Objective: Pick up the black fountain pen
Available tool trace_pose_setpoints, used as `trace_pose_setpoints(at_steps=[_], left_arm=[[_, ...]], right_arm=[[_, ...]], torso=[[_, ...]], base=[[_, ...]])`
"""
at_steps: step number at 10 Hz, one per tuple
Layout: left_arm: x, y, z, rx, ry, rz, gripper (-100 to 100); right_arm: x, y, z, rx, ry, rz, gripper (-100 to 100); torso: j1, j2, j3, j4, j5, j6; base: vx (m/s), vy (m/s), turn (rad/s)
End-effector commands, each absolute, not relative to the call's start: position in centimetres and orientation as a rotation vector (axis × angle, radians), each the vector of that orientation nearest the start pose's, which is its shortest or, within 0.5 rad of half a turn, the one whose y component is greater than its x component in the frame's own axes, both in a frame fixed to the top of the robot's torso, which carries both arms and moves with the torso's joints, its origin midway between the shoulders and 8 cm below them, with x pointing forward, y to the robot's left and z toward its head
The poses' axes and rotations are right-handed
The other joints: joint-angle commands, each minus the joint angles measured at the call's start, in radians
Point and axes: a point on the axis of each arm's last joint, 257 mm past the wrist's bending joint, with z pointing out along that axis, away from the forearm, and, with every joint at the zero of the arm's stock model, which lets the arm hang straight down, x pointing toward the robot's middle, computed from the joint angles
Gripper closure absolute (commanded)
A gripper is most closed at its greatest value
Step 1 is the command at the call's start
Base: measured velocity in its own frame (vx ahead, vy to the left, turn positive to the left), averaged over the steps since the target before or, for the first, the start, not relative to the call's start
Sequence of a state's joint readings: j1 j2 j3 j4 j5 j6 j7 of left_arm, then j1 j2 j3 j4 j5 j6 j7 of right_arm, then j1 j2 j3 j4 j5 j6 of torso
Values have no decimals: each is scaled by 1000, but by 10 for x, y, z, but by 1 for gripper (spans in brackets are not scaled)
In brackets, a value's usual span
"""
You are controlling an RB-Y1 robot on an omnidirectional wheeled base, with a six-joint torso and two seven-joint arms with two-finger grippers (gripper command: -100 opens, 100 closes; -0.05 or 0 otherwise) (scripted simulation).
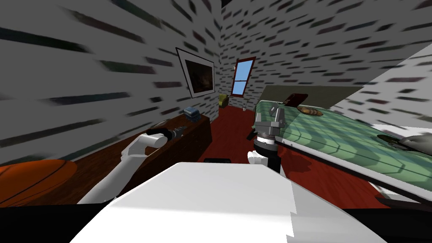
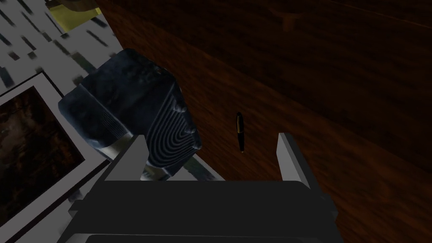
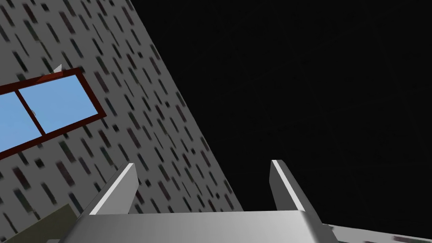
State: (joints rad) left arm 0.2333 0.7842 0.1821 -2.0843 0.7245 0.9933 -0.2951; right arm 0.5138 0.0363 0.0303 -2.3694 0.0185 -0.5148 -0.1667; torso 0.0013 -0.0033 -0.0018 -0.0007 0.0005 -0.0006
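Observation:
A slim black fountain pen (image 2: 240, 131) with a gold band lies flat on a dark wooden dresser top (image 2: 329, 105). My left gripper (image 2: 211, 137) hangs open above it; the pen lies between the lines of the two fingers, closer to one of them and apart from both. In the head view the left gripper (image 1: 179, 131) reaches out over the dresser (image 1: 185, 145) near its far end. My right gripper (image 1: 276, 112) is held up in front of me beside the bed, and its fingers (image 3: 122, 185) stand open with nothing between them.
A dark blue-grey ribbed box (image 2: 130, 109) sits on the dresser close to the pen, by the wall (image 1: 192, 112). A framed picture (image 1: 198, 76) hangs above. A green-covered bed (image 1: 337, 135) is on my right, red floor (image 1: 228, 130) between. An orange round thing (image 1: 33, 177) lies on the dresser's near end.

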Motion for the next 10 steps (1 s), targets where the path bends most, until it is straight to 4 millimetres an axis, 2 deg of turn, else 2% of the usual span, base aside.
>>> trace_pose_setpoints(at_steps=[1, 2, 3, 5, 6, 7, 10], left_arm=[[411, 407, -243, -1254, 2067, -531, -100], [407, 408, -247, -1267, 2085, -514, -100], [403, 419, -251, -1289, 2108, -480, -100], [396, 421, -257, -1311, 2137, -451, -100], [389, 432, -262, -1340, 2166, -411, -100], [385, 433, -265, -1352, 2182, -394, -100], [368, 454, -274, -1419, 2241, -316, -100]], right_arm=[[322, -269, 62, 656, 485, 1490, 0], [322, -269, 62, 656, 485, 1490, 0], [322, -269, 62, 656, 485, 1490, 0], [322, -269, 62, 656, 485, 1490, 0], [322, -269, 62, 656, 485, 1490, 0], [322, -269, 62, 656, 485, 1490, 0], [322, -269, 62, 656, 485, 1490, 0]], torso=[[0, 0, 0, 0, 0, 0], [0, -2, -1, 0, 0, 0], [1, -2, -1, 0, 0, 0], [1, -2, -1, -1, 0, 0], [0, 0, 0, 0, 0, 0], [1, -1, -1, 0, 0, 1], [1, -3, -2, -1, 0, 0]], base=[[68, 19, -112], [69, 28, -82], [83, 34, -144], [51, 27, -37], [61, 29, -140], [79, 33, -80], [90, 39, -97]])
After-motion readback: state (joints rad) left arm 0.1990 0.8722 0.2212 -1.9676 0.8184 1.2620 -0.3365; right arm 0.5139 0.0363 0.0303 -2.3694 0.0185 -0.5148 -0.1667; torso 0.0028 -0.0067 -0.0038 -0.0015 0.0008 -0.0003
